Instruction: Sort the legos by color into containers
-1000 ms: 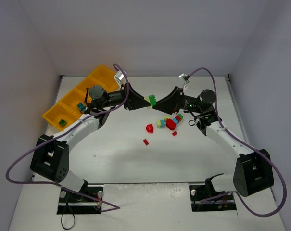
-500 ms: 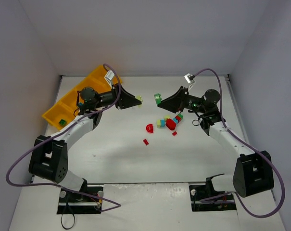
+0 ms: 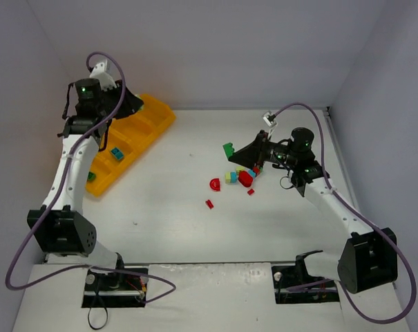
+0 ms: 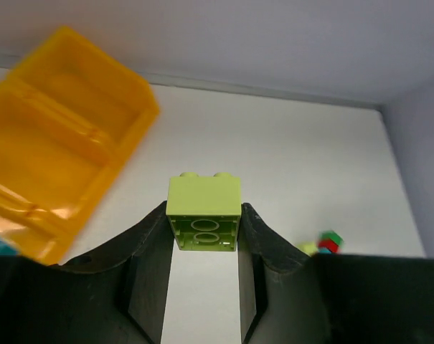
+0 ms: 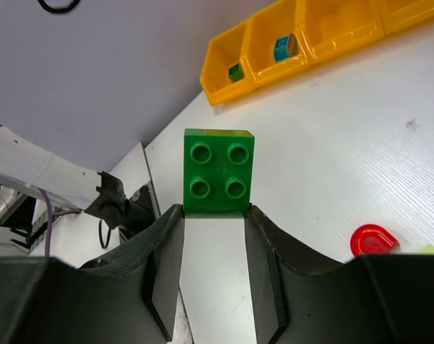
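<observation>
My left gripper point(image 4: 204, 216) is shut on a yellow-green lego point(image 4: 204, 197), seen from its hollow underside. In the top view this gripper point(image 3: 134, 105) is raised by the far end of the orange-yellow tray of containers point(image 3: 148, 126). My right gripper point(image 5: 215, 212) is shut on a green four-stud lego point(image 5: 219, 172), held above the table left of the loose pile point(image 3: 229, 149). One compartment holds a blue lego point(image 3: 116, 153) and the nearest holds a green one point(image 3: 91, 177). Several red, green, blue and yellow-green legos point(image 3: 243, 176) lie mid-table.
A red half-round point(image 3: 215, 185) and a small red brick point(image 3: 209, 204) lie apart from the pile toward the near side. White walls close in at the back and both sides. The tray point(image 5: 303, 36) runs diagonally along the left wall.
The two grippers have drawn apart from mid-table. My left arm has swung left and up to the tray's far end with the yellow-green lego. The right gripper has drifted slightly with the green one.
</observation>
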`<state>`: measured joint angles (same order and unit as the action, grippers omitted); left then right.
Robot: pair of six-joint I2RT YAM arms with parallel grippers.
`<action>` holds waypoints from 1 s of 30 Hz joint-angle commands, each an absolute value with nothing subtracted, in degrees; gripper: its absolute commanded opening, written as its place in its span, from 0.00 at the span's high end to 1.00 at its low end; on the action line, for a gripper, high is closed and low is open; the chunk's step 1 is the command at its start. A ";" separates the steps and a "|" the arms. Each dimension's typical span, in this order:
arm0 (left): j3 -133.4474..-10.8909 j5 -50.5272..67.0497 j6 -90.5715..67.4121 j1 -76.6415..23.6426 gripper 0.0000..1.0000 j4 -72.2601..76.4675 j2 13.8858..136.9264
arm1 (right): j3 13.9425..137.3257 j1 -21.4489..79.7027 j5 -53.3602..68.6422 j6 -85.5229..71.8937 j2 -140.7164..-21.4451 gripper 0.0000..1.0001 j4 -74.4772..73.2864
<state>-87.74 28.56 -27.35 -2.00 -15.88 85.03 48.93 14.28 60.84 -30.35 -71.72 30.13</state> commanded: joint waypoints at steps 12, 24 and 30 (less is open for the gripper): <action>-114.77 -6.06 -19.78 -2.29 1.00 -34.01 114.16 | 51.33 13.97 57.66 -21.97 -67.41 1.00 22.59; -121.11 -5.45 -18.81 -2.29 0.72 -33.40 123.22 | 50.45 13.54 57.04 -22.06 -67.85 1.00 21.97; -121.64 -4.05 -18.98 -2.29 0.53 -33.05 123.05 | 50.54 13.54 56.52 -21.88 -68.29 1.00 21.80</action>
<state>-118.76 -4.16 -19.53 -2.17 -35.18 125.14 48.99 13.89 56.75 -22.44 -69.52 18.96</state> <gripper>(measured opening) 0.452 0.332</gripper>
